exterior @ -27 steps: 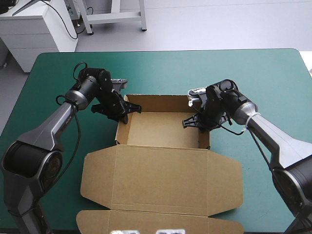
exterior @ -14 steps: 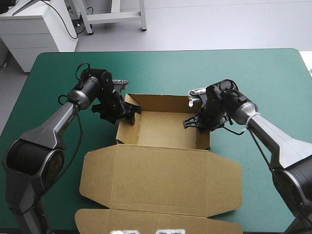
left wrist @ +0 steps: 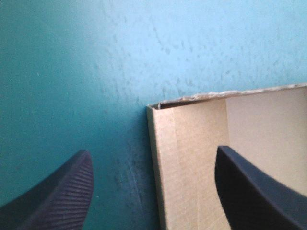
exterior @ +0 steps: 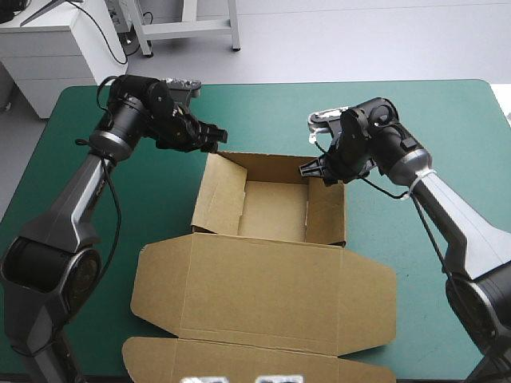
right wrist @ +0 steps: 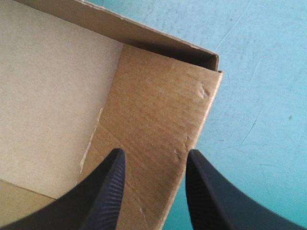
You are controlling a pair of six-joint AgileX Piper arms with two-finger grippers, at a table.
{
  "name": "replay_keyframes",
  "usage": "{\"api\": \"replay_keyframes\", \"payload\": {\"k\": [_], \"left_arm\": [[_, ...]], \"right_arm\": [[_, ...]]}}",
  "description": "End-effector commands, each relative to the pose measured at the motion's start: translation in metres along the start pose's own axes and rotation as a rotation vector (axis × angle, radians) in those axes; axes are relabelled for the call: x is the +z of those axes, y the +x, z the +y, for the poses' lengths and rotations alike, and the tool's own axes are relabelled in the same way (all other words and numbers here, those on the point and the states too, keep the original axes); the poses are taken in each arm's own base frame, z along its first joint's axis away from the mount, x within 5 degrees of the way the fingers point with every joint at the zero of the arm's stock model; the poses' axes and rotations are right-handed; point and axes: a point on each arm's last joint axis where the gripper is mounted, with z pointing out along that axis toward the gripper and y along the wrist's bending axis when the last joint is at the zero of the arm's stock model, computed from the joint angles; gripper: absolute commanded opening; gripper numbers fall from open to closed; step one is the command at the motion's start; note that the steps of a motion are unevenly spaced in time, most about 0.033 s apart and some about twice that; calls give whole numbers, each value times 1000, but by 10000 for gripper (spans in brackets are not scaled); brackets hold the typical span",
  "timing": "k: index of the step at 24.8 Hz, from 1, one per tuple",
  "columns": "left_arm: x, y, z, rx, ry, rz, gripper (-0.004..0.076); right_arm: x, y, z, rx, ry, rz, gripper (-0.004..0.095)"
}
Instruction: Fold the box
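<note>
Teal-green counter (exterior: 263, 112), brown box (exterior: 275, 209) at its centre, lid (exterior: 263, 291) flat toward 6 o'clock. Changed since the earlier frames: both claws have pulled out of the tray. Now left claw (exterior: 212, 140) sits off the box's 10 o'clock corner, released, fingers wide. Now right claw (exterior: 314, 168) is over the 2 o'clock corner, also released, astride the right wall (exterior: 327, 211). That and the left wall (exterior: 219, 195) stand unaided, leaning inward. Judged: side walls set, tray nearly formed.
</note>
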Motion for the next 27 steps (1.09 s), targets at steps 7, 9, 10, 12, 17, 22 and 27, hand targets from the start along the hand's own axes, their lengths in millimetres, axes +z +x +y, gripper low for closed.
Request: {"api": "replay_keyframes", "payload": {"k": [7,9,10,12,17,22,27], "left_arm": [[-122,9,-14,79,20,-260,199],[-139,15,-14,102,8,-295,112],[-149,18,-14,116,-6,-317,52],[-167,26,-14,135,-19,-358,-6],[-222,70,-15,163,-25,-455,-8],[-231,117,-11,173,-27,-424,-8],[-199,185,-1,164,-14,-404,-8]], "right_arm": [[-68,7,-8,2,-7,-164,373],[-71,9,-7,29,-31,-165,373],[-72,9,-5,42,-48,-164,373],[-72,10,-4,45,-63,-161,373],[-70,10,-5,53,-54,-155,373],[-68,9,-7,71,-29,-157,373],[-52,6,-2,93,-58,-110,373]]}}
